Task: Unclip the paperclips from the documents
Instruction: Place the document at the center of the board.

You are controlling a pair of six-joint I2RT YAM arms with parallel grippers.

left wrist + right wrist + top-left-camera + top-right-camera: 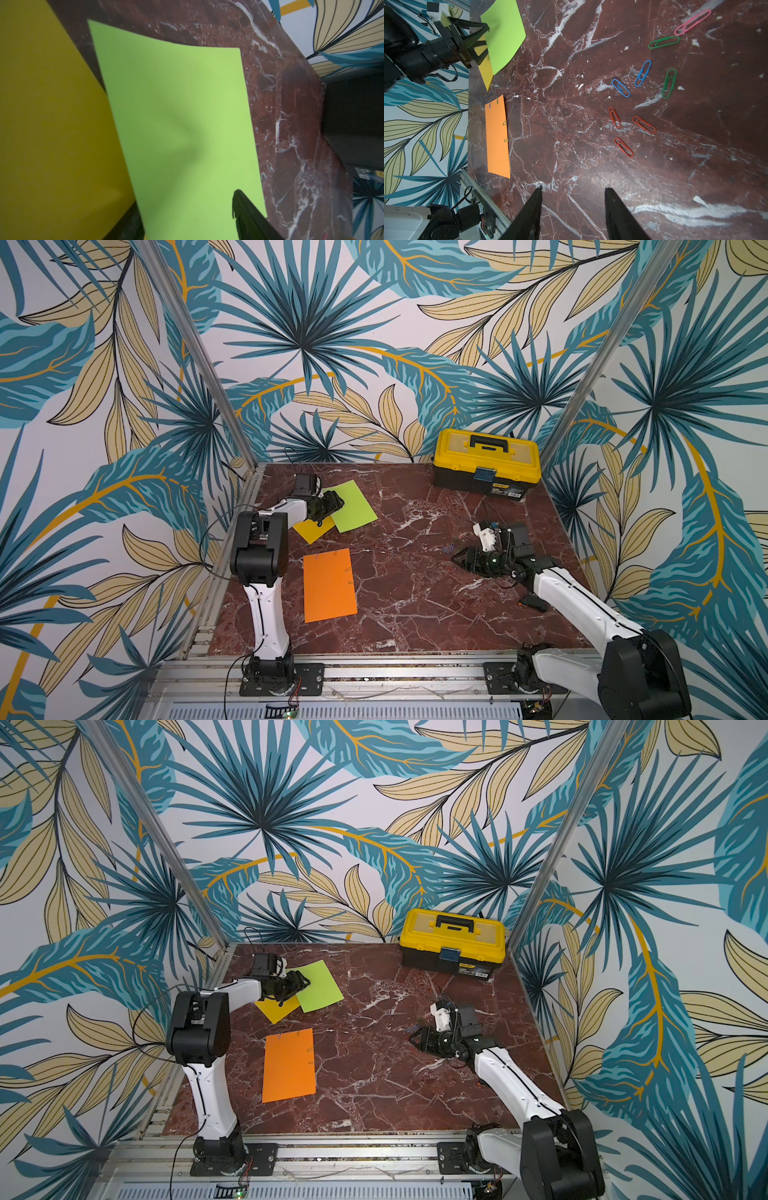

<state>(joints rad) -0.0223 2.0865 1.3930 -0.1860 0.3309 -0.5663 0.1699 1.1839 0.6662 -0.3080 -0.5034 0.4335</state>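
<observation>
step: green sheet [353,506] seemingly clip-free, left gripper [485,43] spread at its edge | right gripper [573,188] spread, empty | next: pinch edge clips [505,123] off orange sheet [329,585]

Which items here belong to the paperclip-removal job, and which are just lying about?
Job: orange sheet, clips still on two edges; lime green sheet; yellow sheet partly beneath it; loose paperclips.
Lying about: yellow-and-black toolbox by the back wall.

Top views: high, frontal, angled down over table [415,605]. Wrist views: close; share lime sheet [504,35].
</observation>
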